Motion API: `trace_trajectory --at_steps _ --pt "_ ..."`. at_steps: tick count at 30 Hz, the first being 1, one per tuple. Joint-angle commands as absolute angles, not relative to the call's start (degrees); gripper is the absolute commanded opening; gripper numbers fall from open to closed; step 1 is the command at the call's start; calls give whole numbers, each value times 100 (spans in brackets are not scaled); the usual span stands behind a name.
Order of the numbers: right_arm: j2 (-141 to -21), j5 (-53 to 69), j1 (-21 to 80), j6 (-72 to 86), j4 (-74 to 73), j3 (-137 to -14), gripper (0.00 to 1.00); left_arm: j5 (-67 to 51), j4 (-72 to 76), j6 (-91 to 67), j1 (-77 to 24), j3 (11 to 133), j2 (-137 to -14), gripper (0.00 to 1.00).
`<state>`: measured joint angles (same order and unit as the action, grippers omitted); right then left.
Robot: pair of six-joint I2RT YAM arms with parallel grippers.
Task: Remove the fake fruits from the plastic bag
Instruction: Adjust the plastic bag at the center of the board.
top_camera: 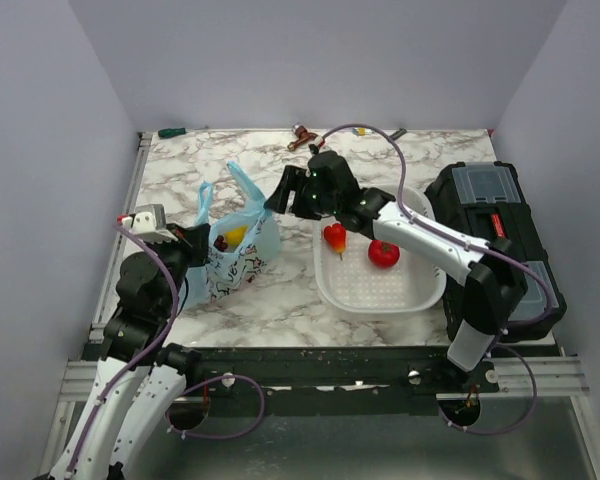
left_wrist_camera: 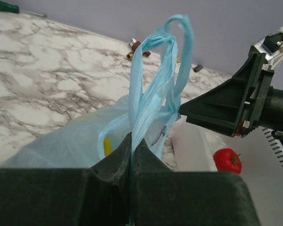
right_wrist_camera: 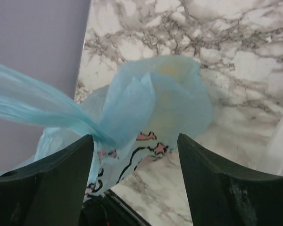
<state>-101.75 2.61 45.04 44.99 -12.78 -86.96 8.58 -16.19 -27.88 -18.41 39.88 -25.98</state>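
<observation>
One thin translucent light-blue plastic bag (top_camera: 245, 255) with a pink-and-white cartoon print stands on the white marble-patterned table (top_camera: 180, 170), left of centre, with its mouth upward and its two loop handles (left_wrist_camera: 174, 47) rising above it. The left gripper (left_wrist_camera: 132, 143) is pinched tight on the bag's film at the near left side of the mouth, its jaws closed with only the blue plastic between them. The right gripper (right_wrist_camera: 134, 138) hovers at the bag's right side with its two jaws spread wide. In the right wrist view one handle strand runs across in front of the left jaw, and nothing is clamped. Through the open mouth, the top view shows two fruits inside the bag: one dark red-purple plastic grape bunch (top_camera: 220, 243) and, touching it on the right, one yellow fruit (top_camera: 237, 235) whose shape cannot be told. A third fruit cannot be made out. Right of the bag, and apart from it, sits one white perforated plastic basket (top_camera: 380, 290) holding two pieces: one round red apple-like fruit (top_camera: 383, 253) and one small red-orange heart-shaped fruit (top_camera: 334, 236), near each other but not touching. One black plastic toolbox (top_camera: 485, 215) stands at the table's right edge, just beside the basket. One green-handled screwdriver (top_camera: 170, 132) lies at the far left corner.
</observation>
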Motion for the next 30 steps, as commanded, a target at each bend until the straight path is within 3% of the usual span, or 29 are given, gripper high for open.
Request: trace_trajectory --at_steps 1,8,16,22,26,27,30 --pt "-9088 -607 4896 4710 -1624 -8154 80 259 -1841 -3390 -1811 3901 -2290 0" --pt "-8371 -572 5472 5698 -675 -7049 85 74 -2014 -3497 -1811 3858 -2111 0" --pt "-9272 -472 5770 6677 602 -6906 83 1 -2232 -3549 -1811 3789 -1939 0" --pt "-9844 92 5774 6791 1272 -6742 50 12 -2685 -3623 -1811 3728 -1538 1" --pt "-9954 330 5798 6676 1693 -6360 5 -192 -2884 -3590 -1811 3750 -1236 31" --pt "-9923 309 5810 6589 1718 -6275 1 -321 -2894 -3485 -1811 3791 -1186 39" --pt "-9739 283 5818 6211 2007 -5943 1 -567 -2892 -3200 -1811 4067 -1192 62"
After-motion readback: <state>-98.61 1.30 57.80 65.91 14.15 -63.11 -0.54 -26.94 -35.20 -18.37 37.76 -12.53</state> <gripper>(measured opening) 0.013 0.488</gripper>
